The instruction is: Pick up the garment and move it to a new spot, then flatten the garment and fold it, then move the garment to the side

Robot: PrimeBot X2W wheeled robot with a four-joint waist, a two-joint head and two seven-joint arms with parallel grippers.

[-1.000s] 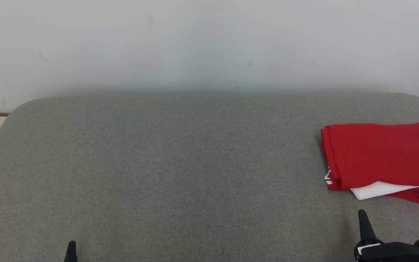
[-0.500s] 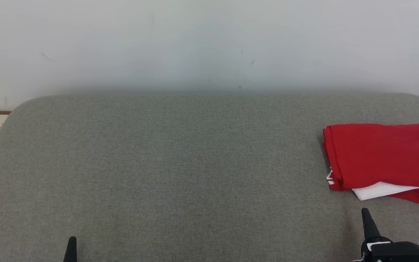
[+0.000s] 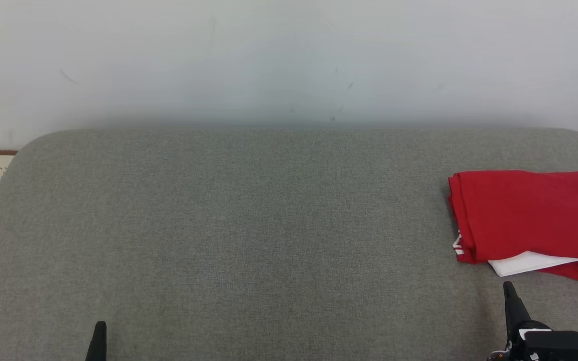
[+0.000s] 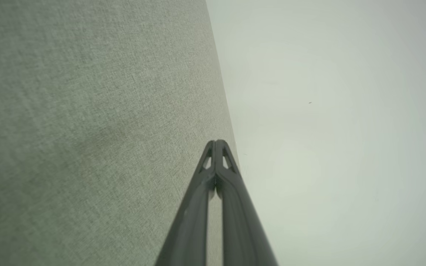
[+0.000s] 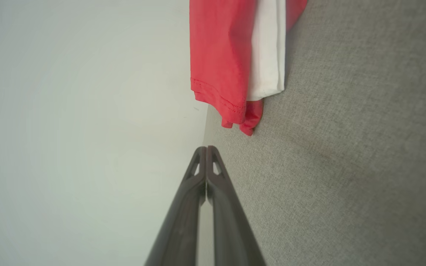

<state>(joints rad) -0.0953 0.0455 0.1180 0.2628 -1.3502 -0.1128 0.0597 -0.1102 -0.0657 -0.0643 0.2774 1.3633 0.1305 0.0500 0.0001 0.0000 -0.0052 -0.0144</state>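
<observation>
left gripper (image 4: 216,142): slim dark tapered fingers pressed together tip to tip | right gripper (image 5: 206,147): same shape, tips meeting | garment (image 3: 525,215): red cloth folded into a flat rectangle, white layer peeking out, stitched hem near right gripper | cushion (image 3: 249,225): grey woven fabric, rounded corners, garment at its right end | wall (image 3: 269,60): pale, smooth

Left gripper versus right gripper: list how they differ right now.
The left gripper sits at the head view's lower left as a bare dark tip; the right gripper, at the lower right, shows its black body too. The right gripper points at the folded red garment, tips just short of its hem; the left gripper has grey cushion and pale wall ahead. Both are shut, fingers pressed together, holding nothing.
</observation>
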